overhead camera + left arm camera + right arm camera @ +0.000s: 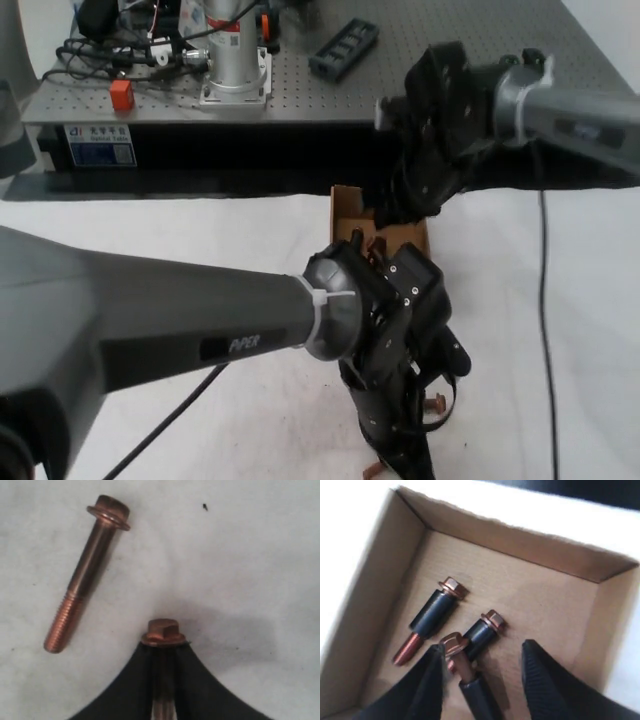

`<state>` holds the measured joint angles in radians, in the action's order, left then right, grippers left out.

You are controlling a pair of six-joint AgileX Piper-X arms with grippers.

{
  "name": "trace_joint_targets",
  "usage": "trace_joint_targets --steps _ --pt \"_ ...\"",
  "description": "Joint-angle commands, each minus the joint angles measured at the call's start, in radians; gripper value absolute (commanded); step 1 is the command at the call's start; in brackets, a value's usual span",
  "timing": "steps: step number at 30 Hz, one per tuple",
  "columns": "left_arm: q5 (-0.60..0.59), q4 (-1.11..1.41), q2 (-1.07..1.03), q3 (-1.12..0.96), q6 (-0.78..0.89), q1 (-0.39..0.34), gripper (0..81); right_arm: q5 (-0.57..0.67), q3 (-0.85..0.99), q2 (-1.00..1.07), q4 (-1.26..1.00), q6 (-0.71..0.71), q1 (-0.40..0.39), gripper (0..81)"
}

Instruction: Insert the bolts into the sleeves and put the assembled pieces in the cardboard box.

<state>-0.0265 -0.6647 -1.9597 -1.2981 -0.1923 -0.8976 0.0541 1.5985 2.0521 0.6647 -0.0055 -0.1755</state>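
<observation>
My left gripper [163,650] is shut on a copper bolt [163,631], whose hex head sticks out past the black fingertips, just over the white cloth. A second loose bolt [85,575] lies flat on the cloth beside it. In the high view the left gripper [400,450] points down near the front edge. My right gripper [482,680] hangs open inside the cardboard box [530,545]. A bolt in a black sleeve [465,672] lies between its fingers. Two more sleeved bolts [432,612] [482,630] rest on the box floor.
The cardboard box [345,205] stands mid-table under the right gripper [405,210]. Copper pieces [435,403] lie on the cloth by the left gripper. Behind the cloth is a perforated metal bench with a black tray [345,48], a metal post [232,60] and cables.
</observation>
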Motion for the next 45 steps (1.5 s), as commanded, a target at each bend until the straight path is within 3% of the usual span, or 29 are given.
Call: trace_joint_targets --steps 1,7,15,18,33,37,40,43,45 --pt "0.074 -0.024 -0.004 -0.007 0.001 0.008 0.6 0.009 -0.033 -0.125 0.062 -0.03 0.003 34.8" --pt "0.076 0.029 0.262 0.129 0.16 0.108 0.6 0.009 -0.156 -0.228 0.242 -0.097 -0.038 35.0" --pt "0.012 0.297 0.646 0.387 0.315 0.262 0.6 -0.005 -0.189 -0.125 0.278 -0.131 -0.096 35.0" --pt "-0.015 0.353 0.737 0.441 0.337 0.297 0.6 -0.062 -0.189 -0.095 0.282 -0.13 -0.107 35.0" --pt "-0.015 0.346 0.865 0.453 0.342 0.32 0.6 -0.075 -0.189 0.002 0.297 -0.159 -0.107 34.7" --pt "-0.015 0.346 0.865 0.453 0.342 0.32 0.6 -0.075 -0.189 0.004 0.292 -0.159 -0.107 28.4" --pt "-0.015 0.346 0.865 0.453 0.342 0.32 0.6 -0.075 -0.189 0.004 0.278 -0.172 -0.107 18.6" --pt "-0.015 0.346 0.865 0.453 0.342 0.32 0.6 -0.075 -0.189 0.001 0.267 -0.175 -0.107 3.7" --pt "-0.041 0.354 0.865 0.453 0.342 0.32 0.6 -0.068 -0.189 -0.013 0.269 -0.175 -0.097 1.5"
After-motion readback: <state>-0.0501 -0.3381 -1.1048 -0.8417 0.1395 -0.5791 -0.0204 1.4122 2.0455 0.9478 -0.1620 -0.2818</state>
